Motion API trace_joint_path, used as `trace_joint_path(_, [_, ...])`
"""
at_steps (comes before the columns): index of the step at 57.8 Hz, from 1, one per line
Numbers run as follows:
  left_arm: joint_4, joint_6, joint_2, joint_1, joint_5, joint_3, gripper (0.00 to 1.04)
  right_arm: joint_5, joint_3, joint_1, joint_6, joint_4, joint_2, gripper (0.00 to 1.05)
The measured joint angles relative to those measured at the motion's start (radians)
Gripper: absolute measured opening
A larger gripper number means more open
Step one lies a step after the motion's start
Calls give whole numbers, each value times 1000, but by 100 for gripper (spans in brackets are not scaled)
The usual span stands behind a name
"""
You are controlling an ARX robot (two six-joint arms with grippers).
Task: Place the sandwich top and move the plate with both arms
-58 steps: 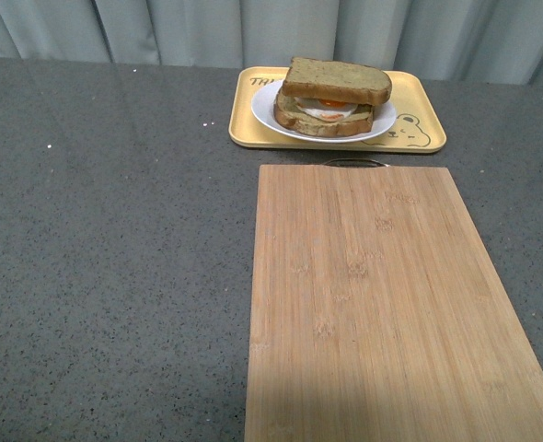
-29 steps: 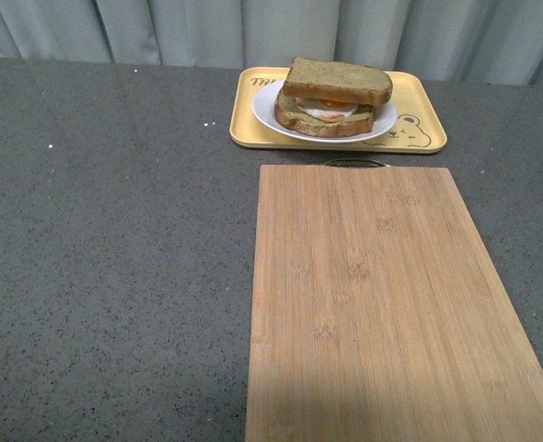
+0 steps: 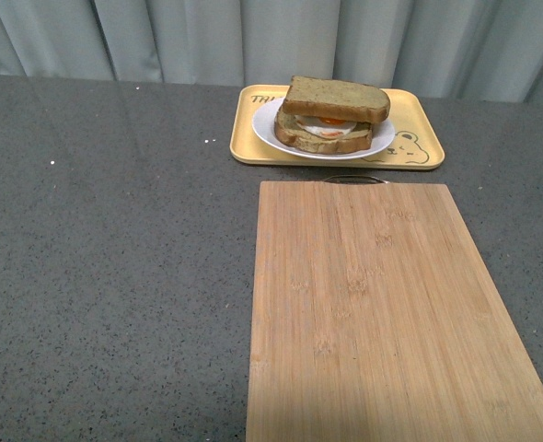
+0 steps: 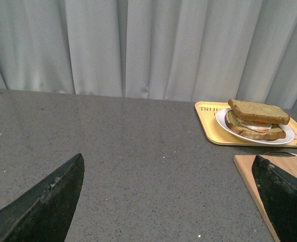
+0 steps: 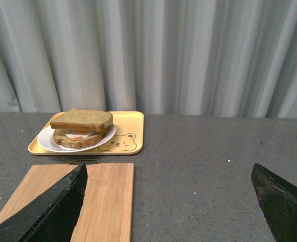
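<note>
Greenish-brown speckled bread slice (image 3: 337,98) tops the egg sandwich on the round white plate (image 3: 270,130), on a yellow rectangular tray (image 3: 245,138).
Both black grippers, left (image 4: 171,201) and right (image 5: 171,201), hang spread wide and empty, well apart from it.

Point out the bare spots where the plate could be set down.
The wooden cutting board is bare. So is the grey counter left of it. The yellow tray is crowded: the plate with the sandwich fills most of it.
</note>
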Motion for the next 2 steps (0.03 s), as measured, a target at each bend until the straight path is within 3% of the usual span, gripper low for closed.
trace_joint_path(2, [0,0,0,0,0,0,98,0,0,0,0,0,0,95])
